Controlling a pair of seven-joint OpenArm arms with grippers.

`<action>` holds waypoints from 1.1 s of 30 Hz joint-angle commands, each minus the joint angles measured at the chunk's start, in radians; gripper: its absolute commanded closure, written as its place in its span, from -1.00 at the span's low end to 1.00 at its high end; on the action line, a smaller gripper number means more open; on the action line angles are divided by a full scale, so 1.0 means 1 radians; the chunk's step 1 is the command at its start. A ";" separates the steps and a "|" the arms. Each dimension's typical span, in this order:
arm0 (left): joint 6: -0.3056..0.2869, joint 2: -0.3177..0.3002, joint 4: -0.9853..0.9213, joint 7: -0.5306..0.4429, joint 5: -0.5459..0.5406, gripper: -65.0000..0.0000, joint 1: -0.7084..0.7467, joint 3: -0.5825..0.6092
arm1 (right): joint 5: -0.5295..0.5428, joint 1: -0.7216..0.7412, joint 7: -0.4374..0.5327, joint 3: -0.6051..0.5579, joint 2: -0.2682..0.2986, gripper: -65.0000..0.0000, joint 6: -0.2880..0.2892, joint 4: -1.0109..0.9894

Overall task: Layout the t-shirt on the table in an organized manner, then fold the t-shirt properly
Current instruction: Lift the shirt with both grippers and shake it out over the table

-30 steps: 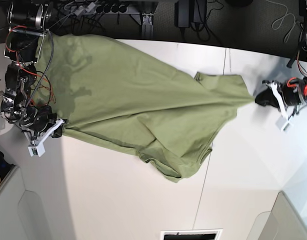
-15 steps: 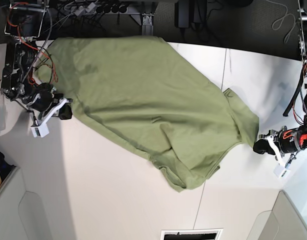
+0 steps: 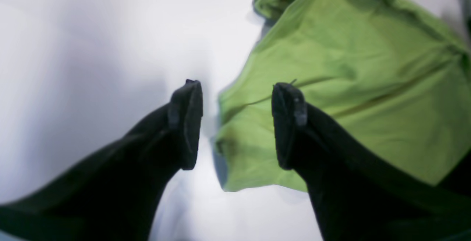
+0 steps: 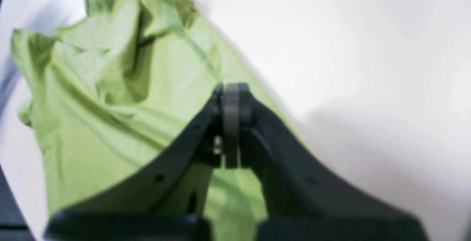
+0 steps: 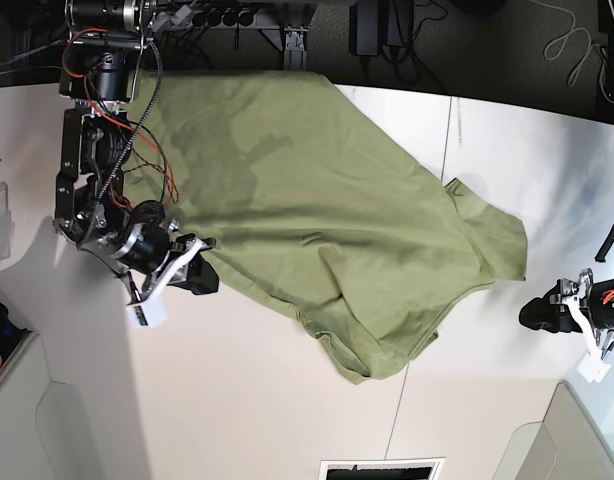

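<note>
The olive-green t-shirt lies spread and creased on the white table, from the far left corner to the right middle. My right gripper, on the base view's left, is shut on the shirt's near-left edge; the right wrist view shows its closed jaws pinching the green cloth. My left gripper, on the base view's right, is open and empty, a little off the shirt's right corner. In the left wrist view it stands spread above the shirt's corner.
Cables and a power strip run behind the table's far edge. Grey bins stand at the near left and near right corners. A dark slot sits at the near edge. A thin seam crosses the table.
My left gripper has let go of the shirt's right corner and drawn back toward the near right. My right gripper has moved nearer and rightward with the edge. The shirt has gone slack.
</note>
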 commanded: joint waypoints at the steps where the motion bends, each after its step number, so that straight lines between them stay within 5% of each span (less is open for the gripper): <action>1: -0.009 -0.007 0.031 0.007 -0.064 -0.01 -0.014 -0.007 | -0.016 0.037 0.031 -0.023 0.003 1.00 0.010 -0.016; 3: -0.009 0.008 0.055 0.026 -0.098 0.04 0.013 -0.007 | -0.069 0.070 0.046 -0.073 0.003 1.00 0.010 -0.080; 9: -0.009 0.108 0.066 -0.010 -0.001 0.76 0.106 -0.007 | -0.182 0.138 0.061 -0.144 0.006 1.00 0.004 -0.222; 14: -0.009 0.186 0.045 -0.136 0.279 0.76 0.156 -0.007 | -0.189 0.134 0.063 -0.144 0.065 1.00 -0.016 -0.233; 17: 0.109 0.211 -0.018 -0.206 0.395 0.76 0.151 -0.007 | -0.161 0.132 0.012 -0.144 0.107 1.00 -0.016 -0.233; 19: 0.132 0.237 -0.071 -0.217 0.456 0.76 0.138 -0.007 | -0.093 0.131 -0.030 -0.144 0.135 1.00 -0.015 -0.233; 25: 0.135 0.345 -0.222 -0.261 0.543 0.76 0.024 -0.007 | 0.032 0.037 -0.062 -0.143 0.197 1.00 -0.015 -0.161; 33: 0.162 0.468 -0.368 -0.300 0.615 0.76 -0.151 -0.006 | 0.081 -0.255 -0.044 -0.143 0.197 1.00 -0.015 0.123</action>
